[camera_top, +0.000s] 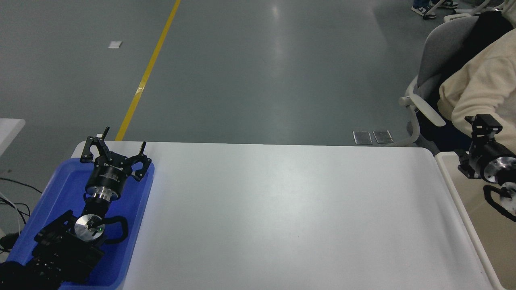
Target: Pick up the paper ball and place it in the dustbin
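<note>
The right end effector [481, 133] hangs at the far right edge of the view, above the far corner of the dustbin [455, 189], with its silver wrist joint and a loop of black cable showing just behind it. Two black fingers show at its tip, spread apart, one set against a cream sleeve, but I cannot tell whether it carries anything. The paper ball is nowhere to be seen from here; what little of the dustbin's inside shows is a plain beige wall.

The dustbin stands just beside the right edge of the worktop [290, 217], its thick cream rim running along that edge and out of the picture at the bottom right. At the opposite end, a shallow blue tray [133, 225] lies on the left side of the worktop, reaching nearly to the far left corner. The left arm is parked over it, and the left end effector [115, 153] points away toward the far edge with its fingers spread wide, holding nothing.

Beyond the far right corner, a person [479, 92] in a cream top sits in a grey chair [435, 52], close to the dustbin. A yellow floor line [149, 68] runs off from the far left corner.
</note>
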`<state>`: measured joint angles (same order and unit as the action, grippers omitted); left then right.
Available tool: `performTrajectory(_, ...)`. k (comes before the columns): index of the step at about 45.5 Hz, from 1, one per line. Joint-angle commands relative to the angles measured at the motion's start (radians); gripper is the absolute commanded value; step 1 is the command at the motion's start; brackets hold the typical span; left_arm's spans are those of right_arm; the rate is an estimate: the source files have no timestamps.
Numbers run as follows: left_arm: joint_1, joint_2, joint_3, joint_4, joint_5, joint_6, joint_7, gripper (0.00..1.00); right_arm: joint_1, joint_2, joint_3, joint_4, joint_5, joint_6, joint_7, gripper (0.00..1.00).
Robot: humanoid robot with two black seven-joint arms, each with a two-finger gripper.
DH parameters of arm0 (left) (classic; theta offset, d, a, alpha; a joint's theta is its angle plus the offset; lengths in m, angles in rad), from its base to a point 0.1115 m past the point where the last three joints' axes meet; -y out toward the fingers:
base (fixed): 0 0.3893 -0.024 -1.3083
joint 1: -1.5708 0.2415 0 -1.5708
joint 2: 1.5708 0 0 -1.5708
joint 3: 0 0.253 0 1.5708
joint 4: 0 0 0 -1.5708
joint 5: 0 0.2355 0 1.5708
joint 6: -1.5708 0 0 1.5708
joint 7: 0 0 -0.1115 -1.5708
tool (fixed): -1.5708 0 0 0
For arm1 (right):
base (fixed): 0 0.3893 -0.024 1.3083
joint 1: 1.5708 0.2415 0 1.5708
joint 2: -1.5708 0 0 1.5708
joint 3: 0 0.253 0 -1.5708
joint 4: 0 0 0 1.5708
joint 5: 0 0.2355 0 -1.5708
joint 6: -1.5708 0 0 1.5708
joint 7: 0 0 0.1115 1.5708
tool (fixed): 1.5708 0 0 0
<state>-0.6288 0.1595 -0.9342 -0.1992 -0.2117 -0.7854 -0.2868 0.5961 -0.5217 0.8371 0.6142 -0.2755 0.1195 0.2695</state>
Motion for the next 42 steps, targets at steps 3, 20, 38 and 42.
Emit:
performTrajectory(3,0.0,0.0,0.0,0.0,0.0,0.0,0.0,1.0,-0.096,0.172,0.189,0.028,0.002,0.092,0.181,1.0)
performTrajectory(20,0.0,0.0,0.0,0.0,0.0,0.0,0.0,1.0,-0.16,0.278,0.197,0.099,-0.05,0.046,0.28,1.0)
performTrajectory(38,0.0,0.0,0.0,0.0,0.0,0.0,0.0,1.0,-0.183,0.302,0.189,0.142,-0.067,0.002,0.277,1.0)
performTrajectory(42,0.0,0.0,0.0,0.0,0.0,0.0,0.0,1.0,-0.183,0.302,0.189,0.148,-0.067,0.011,0.277,1.0)
